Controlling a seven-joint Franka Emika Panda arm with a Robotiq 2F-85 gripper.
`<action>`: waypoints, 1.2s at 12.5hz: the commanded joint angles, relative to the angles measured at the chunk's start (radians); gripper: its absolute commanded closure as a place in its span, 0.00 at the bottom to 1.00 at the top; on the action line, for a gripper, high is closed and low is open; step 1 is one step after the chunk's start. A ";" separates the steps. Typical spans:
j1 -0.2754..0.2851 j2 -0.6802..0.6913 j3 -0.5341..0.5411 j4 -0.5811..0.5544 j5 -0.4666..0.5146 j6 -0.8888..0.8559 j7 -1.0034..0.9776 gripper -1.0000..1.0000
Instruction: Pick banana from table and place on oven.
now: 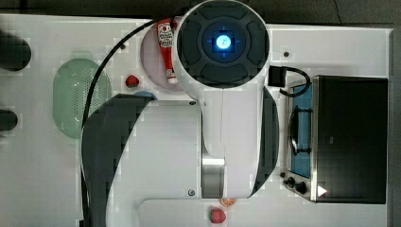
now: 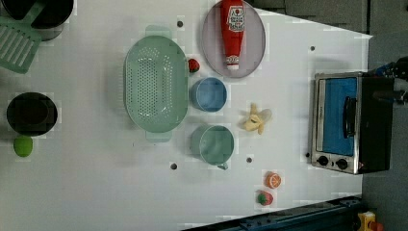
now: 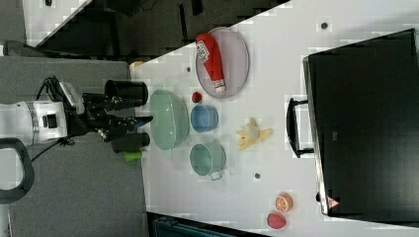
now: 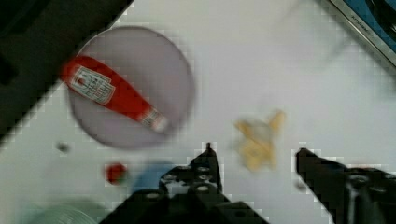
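Surface: a white table with small dark bolt holes, grey floor beyond its edges in the right view.
My pincer: my gripper hangs above the table in the wrist view, its two black fingers spread wide and holding nothing.
My arm: in the top view my white body covers the middle of the table; in the right view my wrist and dark gripper reach in from the right view's left.
Banana: the peeled pale yellow banana lies on the bare table, between the blue cup and the oven in the left view. In the wrist view the banana sits between my fingertips and a little beyond them, untouched.
Oven: black top, silver front frame, blue-tinted glass door with a bar handle, two black knobs; it stands at the left view's right, well apart from the banana.
Plate: a pale round plate carries a red ketchup bottle lying on its side.
Colander: a green perforated colander stands just beside the blue cup and a green cup.
Small fruit: one strawberry lies between colander and plate; an orange slice and a second strawberry lie near the table's edge.
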 commanded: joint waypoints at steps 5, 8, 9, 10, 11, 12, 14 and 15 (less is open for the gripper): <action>-0.031 -0.365 -0.016 -0.187 0.001 -0.177 0.033 0.00; -0.031 -0.329 -0.015 -0.229 0.001 -0.152 0.033 0.00; -0.031 -0.306 -0.014 -0.251 0.001 -0.122 0.033 0.00; -0.031 -0.281 -0.014 -0.276 0.001 -0.086 0.033 0.00; -0.031 -0.252 -0.014 -0.303 0.001 -0.048 0.033 0.00; -0.031 -0.222 -0.014 -0.331 0.001 -0.005 0.033 0.00; -0.031 -0.161 -0.014 -0.383 0.001 0.099 0.033 0.00; -0.031 -0.132 -0.014 -0.412 0.001 0.155 0.033 0.00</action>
